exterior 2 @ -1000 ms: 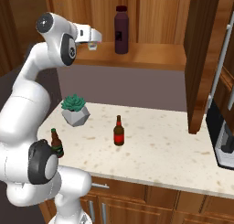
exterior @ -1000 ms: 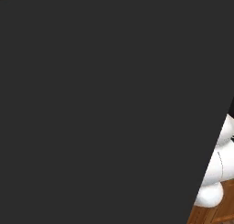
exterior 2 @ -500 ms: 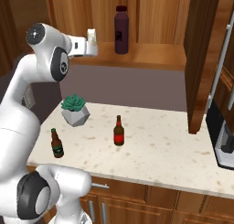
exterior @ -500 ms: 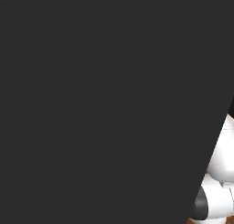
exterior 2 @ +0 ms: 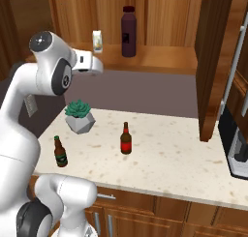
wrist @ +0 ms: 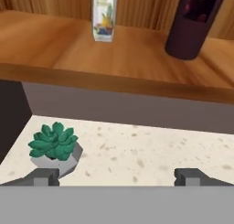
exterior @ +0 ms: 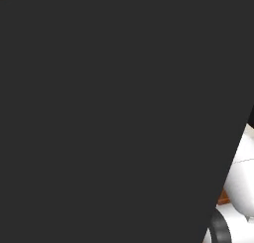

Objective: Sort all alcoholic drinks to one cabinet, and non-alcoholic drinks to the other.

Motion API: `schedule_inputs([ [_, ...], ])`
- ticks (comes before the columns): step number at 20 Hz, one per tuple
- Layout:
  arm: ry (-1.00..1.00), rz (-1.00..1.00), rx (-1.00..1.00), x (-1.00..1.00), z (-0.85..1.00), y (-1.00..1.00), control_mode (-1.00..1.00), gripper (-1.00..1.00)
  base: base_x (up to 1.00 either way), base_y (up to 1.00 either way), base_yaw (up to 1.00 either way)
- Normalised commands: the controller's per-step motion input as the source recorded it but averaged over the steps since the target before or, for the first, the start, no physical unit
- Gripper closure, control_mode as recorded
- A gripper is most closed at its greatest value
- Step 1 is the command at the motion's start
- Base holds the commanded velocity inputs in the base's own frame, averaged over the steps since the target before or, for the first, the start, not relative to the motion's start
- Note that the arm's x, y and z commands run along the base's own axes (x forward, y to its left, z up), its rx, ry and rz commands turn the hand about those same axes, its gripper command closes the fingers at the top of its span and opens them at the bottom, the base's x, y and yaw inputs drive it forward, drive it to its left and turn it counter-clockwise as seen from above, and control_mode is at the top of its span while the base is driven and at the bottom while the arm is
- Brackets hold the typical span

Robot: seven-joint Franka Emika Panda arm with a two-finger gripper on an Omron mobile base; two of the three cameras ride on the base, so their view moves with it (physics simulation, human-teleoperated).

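A: Where are the drinks?
B: The white carton (exterior 2: 97, 41) and purple bottle (exterior 2: 128, 31) stand on the cabinet shelf (exterior 2: 160, 59). Two beer bottles (exterior 2: 126, 139) stand on the counter (exterior 2: 164, 158), one near its left edge.
A: And the hand (wrist: 116, 177)?
B: Spread wide, holding nothing.

A speckled cream worktop (exterior 2: 164, 154) spans the middle of the right base view. On it stand a beer bottle (exterior 2: 126, 139) near centre, a second beer bottle (exterior 2: 60, 152) at lower left, and a potted succulent (exterior 2: 79, 116) left of centre. Above, a wooden cabinet shelf (exterior 2: 160, 59) carries a white carton (exterior 2: 98, 41) and a purple bottle (exterior 2: 128, 32); what looks like a dark appliance (exterior 2: 235, 146) sits at the right edge.
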Motion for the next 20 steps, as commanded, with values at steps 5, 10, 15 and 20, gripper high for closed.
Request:
schedule_inputs([
  [5,0.18,0.0,0.0,-0.04,-0.37,-0.09,-1.0,-1.0,0.0,0.0,0.0],
  [10,0.14,0.0,0.0,-0.12,-0.34,-0.25,-1.0,-1.0,0.0,0.0,0.0],
  [15,0.03,0.0,0.0,-0.18,-0.34,-0.33,-1.0,-1.0,0.0,0.0,0.0],
  [20,0.0,-0.01,0.02,-0.12,-0.43,-0.34,-1.0,-1.0,0.0,0.0,0.0],
])
